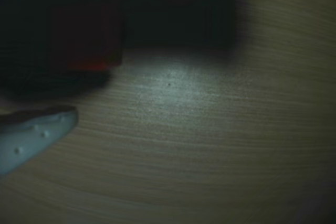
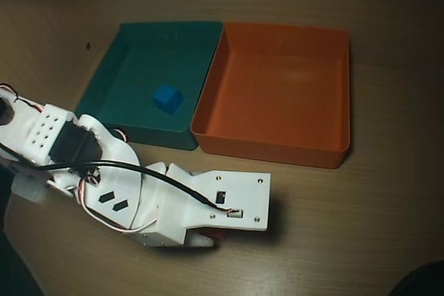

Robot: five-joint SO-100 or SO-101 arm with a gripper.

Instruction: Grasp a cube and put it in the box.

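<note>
In the wrist view the small red cube [image 1: 86,43] sits in deep shadow at the upper left, on the wood table against a dark jaw. My gripper [image 1: 100,85] is open. Its white fingertip [image 1: 37,132] lies at the lower left, a gap away from the cube. In the overhead view my gripper [image 2: 208,239] is low at the table's front, mostly hidden under the white wrist mount, with a red sliver of the cube [image 2: 220,239] beside it. The orange box [image 2: 277,147] stands empty behind it.
A teal bin [image 2: 132,57] touches the orange box on its left in the overhead view and holds a small blue cube [image 2: 167,98]. My white arm [image 2: 76,150] with black cables stretches from the left edge. Bare wood table lies to the right [image 2: 361,227].
</note>
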